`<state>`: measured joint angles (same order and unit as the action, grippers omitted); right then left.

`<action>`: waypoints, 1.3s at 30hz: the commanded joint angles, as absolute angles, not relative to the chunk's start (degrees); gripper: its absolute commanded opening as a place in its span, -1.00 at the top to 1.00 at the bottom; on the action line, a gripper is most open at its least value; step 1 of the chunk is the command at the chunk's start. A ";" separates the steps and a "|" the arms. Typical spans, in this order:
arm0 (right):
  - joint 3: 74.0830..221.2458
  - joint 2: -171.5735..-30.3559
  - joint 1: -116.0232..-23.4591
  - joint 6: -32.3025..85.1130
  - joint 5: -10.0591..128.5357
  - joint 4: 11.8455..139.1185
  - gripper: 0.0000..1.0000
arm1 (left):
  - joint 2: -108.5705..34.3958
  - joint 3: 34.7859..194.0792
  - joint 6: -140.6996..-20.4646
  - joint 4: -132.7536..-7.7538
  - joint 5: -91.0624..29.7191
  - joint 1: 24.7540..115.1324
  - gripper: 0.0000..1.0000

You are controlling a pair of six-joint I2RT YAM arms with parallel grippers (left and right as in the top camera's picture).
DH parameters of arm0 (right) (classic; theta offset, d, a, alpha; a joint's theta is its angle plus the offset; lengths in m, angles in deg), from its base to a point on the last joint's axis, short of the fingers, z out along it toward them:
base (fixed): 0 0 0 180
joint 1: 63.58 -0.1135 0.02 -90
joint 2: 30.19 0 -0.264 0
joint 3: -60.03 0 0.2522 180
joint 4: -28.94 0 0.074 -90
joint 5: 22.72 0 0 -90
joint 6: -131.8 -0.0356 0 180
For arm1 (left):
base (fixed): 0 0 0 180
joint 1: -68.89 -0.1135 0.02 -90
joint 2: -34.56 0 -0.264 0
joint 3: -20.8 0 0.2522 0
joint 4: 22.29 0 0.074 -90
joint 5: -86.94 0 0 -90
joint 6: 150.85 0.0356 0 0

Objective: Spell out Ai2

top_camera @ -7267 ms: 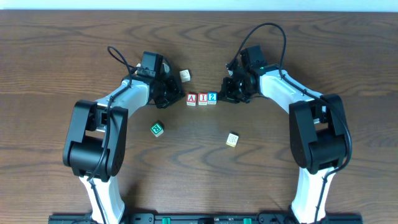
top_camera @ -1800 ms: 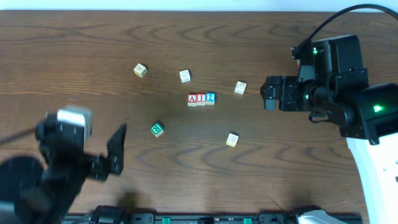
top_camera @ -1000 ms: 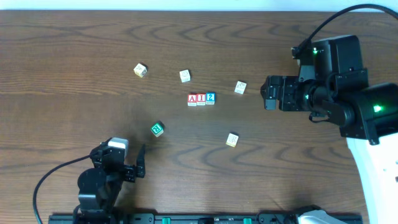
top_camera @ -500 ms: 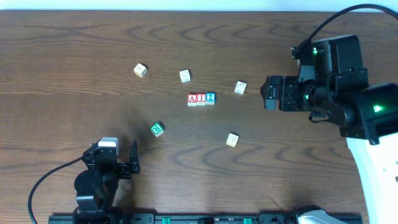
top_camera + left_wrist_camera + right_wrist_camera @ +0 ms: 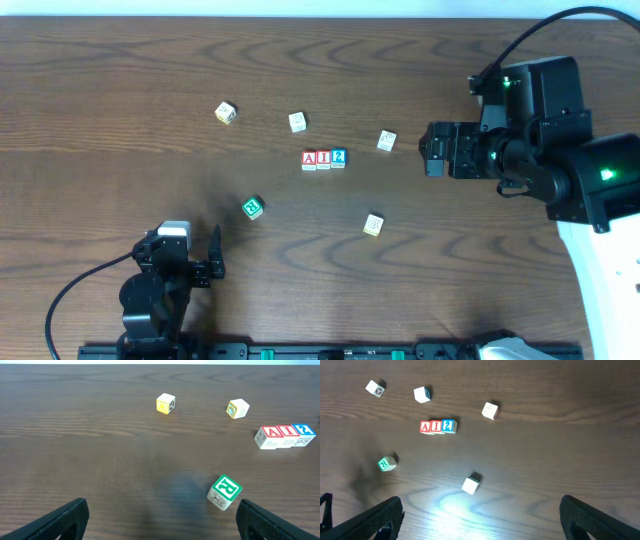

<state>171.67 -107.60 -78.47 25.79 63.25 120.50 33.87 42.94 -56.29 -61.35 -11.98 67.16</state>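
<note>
**Letter row (image 5: 323, 159) reads A, I, 2 at mid-desk; both claws spread wide, gripping nothing**

Three small blocks stand side by side and touching. They are about halfway between the left and right edges of the desk (image 5: 120, 150), and a little nearer the far edge than the near one. Seen from above, they run left to right: a red A block (image 5: 309, 159), a red I block (image 5: 323, 159) and a blue 2 block (image 5: 338, 157).

The left claw (image 5: 160, 510) sits low by the near left corner, its arm folded close to the near edge. Its two dark fingers (image 5: 60, 520) stand far apart at the lower corners of the wrist view, with bare wood between them. They clamp nothing and touch no block. A green block (image 5: 225, 492) lies a little ahead of the claw and to its right, turned askew and well apart from the row.

The right claw (image 5: 480, 505) hangs high over the desk toward the right edge, level with the row and pointing at it. Its fingers (image 5: 370, 515) are just as wide apart and hold nothing. Below it a cream block (image 5: 471, 483) lies beside a bright patch of glare on the wood.

Three more loose blocks lie apart from the row. A yellow block (image 5: 226, 112) and a white block (image 5: 297, 122) sit toward the far edge, the white one near the row's left end. A pale block (image 5: 386, 141) sits near the row's right end without touching it.
</note>
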 commanded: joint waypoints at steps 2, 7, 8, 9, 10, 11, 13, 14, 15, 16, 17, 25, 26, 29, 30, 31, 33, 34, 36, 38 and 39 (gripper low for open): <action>172.13 -107.45 -78.23 26.21 63.66 120.54 -0.98 | 34.31 41.80 -55.50 -61.30 -11.24 66.89 -0.91; 172.13 -107.45 -78.23 26.21 63.66 120.52 -0.98 | 34.31 41.80 -55.50 -61.30 -11.24 66.89 -0.91; 172.13 -107.42 -78.23 26.25 63.88 120.54 -0.99 | 34.31 41.80 -55.50 -61.30 -11.24 66.89 -0.91; 172.13 -107.27 -78.19 26.27 65.11 120.74 -0.99 | 34.31 41.80 -55.50 -61.30 -11.24 66.89 -0.91; 172.13 -106.55 -78.17 26.27 67.16 121.22 -0.99 | 34.31 41.80 -55.50 -61.30 -11.24 66.89 -0.91; 171.83 -105.39 -78.17 26.71 69.70 120.41 -0.99 | 34.31 41.80 -55.50 -61.30 -11.24 66.89 -0.91; 169.82 -101.17 -78.21 27.61 72.04 117.26 -0.98 | 34.31 41.80 -55.50 -61.30 -11.24 66.89 -0.91; 167.57 -98.02 -78.21 28.98 71.99 114.29 -0.98 | 34.31 41.80 -55.50 -61.30 -11.24 66.89 -0.91; 164.72 -94.75 -78.21 29.92 71.99 111.03 -0.99 | 34.31 41.80 -55.50 -61.30 -11.24 66.89 -0.91; 161.27 -91.36 -78.17 30.56 72.01 107.47 -0.99 | 34.31 41.80 -55.50 -61.30 -11.24 66.89 -0.91; 157.34 -87.69 -78.17 31.17 71.97 103.91 -0.99 | 34.31 41.80 -55.50 -61.30 -11.24 66.89 -0.91; 125.77 -58.05 -73.27 33.73 71.51 89.35 -0.98 | 34.31 41.80 -55.50 -61.30 -11.24 66.89 -0.91; 122.74 -55.12 -72.09 33.71 71.07 89.18 -0.98 | 34.31 41.80 -55.50 -61.30 -11.24 66.89 -0.91; 114.34 -47.23 -69.82 33.73 69.30 88.61 -0.98 | 34.31 41.80 -55.50 -61.30 -11.24 66.89 -0.91; 112.22 -45.44 -69.53 33.73 68.84 88.21 -0.99 | 34.31 41.80 -55.50 -61.30 -11.24 66.89 -0.91; 109.75 -43.45 -69.34 33.73 68.28 87.60 -0.98 | 34.31 41.80 -55.50 -61.30 -11.24 66.89 -0.91; 106.26 -40.72 -69.21 33.73 67.55 86.66 -0.98 | 34.31 41.80 -55.50 -61.30 -11.24 66.89 -0.91; 104.33 -39.19 -69.21 33.73 67.01 86.22 -0.99 | 34.31 41.80 -55.50 -61.30 -11.24 66.89 -0.91; 101.10 -36.28 -69.21 33.71 66.72 85.72 -0.99 | 34.31 41.80 -55.50 -61.30 -11.24 66.89 -0.91; 98.69 -33.61 -69.21 33.71 66.57 85.77 -0.99 | 34.31 41.80 -55.50 -61.30 -11.24 66.89 -0.91; 97.86 -32.59 -69.21 33.71 66.57 85.79 -0.98 | 34.31 41.80 -55.50 -61.30 -11.24 66.89 -0.90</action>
<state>99.55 -35.14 -69.73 32.94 67.64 86.14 33.94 42.89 -56.14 -61.17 -11.63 67.11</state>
